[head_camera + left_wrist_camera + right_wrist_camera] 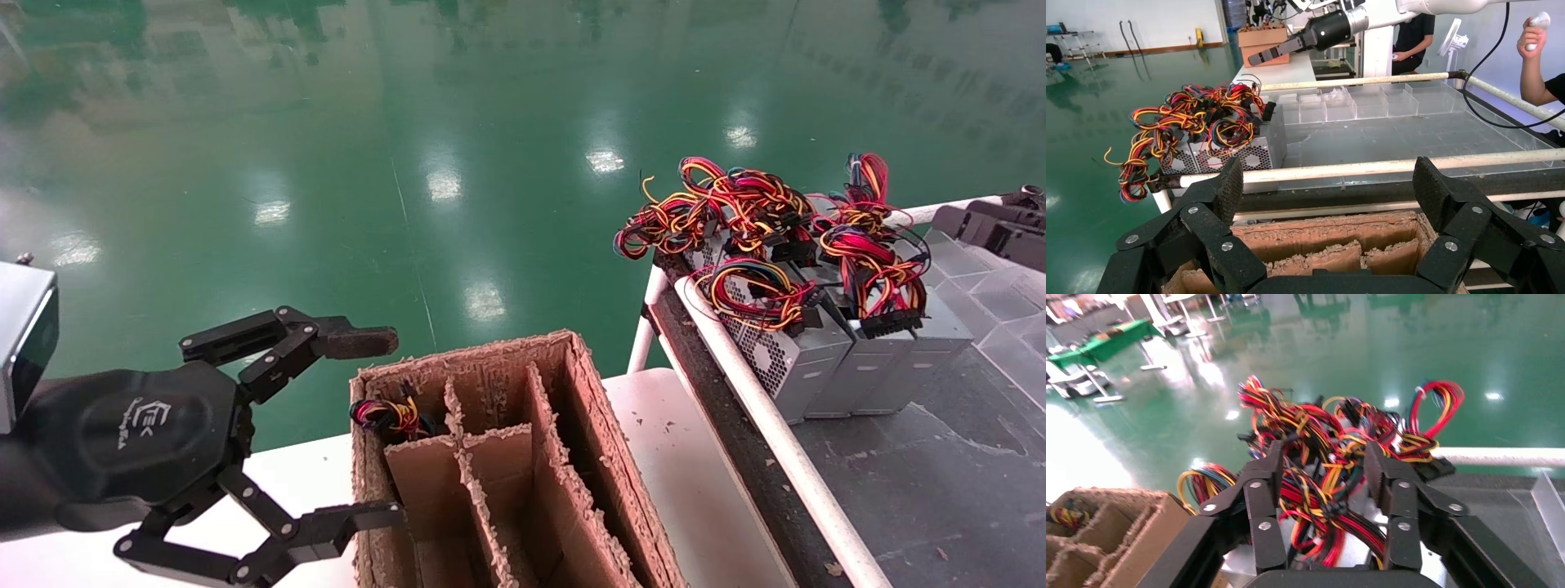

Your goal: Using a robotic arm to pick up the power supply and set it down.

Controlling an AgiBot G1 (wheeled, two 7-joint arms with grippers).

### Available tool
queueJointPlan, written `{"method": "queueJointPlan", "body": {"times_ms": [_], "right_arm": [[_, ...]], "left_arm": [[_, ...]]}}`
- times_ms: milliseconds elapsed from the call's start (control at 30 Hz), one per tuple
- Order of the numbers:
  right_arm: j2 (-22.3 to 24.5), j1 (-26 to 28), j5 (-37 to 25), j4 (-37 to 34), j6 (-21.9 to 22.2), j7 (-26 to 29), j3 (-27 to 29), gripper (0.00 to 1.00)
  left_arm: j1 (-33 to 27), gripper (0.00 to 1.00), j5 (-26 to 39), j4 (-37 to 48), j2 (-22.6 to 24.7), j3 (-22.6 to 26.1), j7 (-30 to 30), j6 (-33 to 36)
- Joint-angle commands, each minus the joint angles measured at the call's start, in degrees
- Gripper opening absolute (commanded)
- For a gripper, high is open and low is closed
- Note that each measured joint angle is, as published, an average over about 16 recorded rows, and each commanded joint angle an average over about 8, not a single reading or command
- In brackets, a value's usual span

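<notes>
Three silver-grey power supplies (797,367) stand in a row on the black table (940,482) at the right, under tangled red, yellow and black wires (760,212). My right gripper (1001,224) hovers at the far right edge, apart from them. Its wrist view shows it open (1322,462), with the wire bundle (1315,496) and a silver casing (1355,551) framed between its fingers. My left gripper (372,429) is open and empty beside the cardboard box (601,441). It also appears in its own wrist view (1329,184), with the supplies (1257,156) beyond the box.
The box has cardboard dividers, and a coloured wire bundle (388,415) sits in its back left compartment. A white rail (760,408) borders the black table. Clear plastic trays (997,302) lie at the far right. People (1535,55) stand beyond the table.
</notes>
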Motion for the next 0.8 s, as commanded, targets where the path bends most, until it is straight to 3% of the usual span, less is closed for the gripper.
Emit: {"method": "queueJointPlan", "body": {"times_ms": [33,233,800], "right_arm": [[0.14,-0.04,0.36,-0.31,-0.48,-0.23,0.27,1.00],[0.41,-1.44,1.69,2.93,-1.56,-1.14,0.76,1.00],[0.22,-11.36,8.16,23.08,-1.20,1.22,1.95,1.00]], "left_arm": [[0.00,1.00,0.00,0.00,0.00,0.00,0.00,0.00],[0.01,1.00,-0.01,0.01,-0.01,0.00,0.00,-0.01],[0.01,1.00,-0.01,0.02,-0.01,0.01,0.01,-0.01]]}}
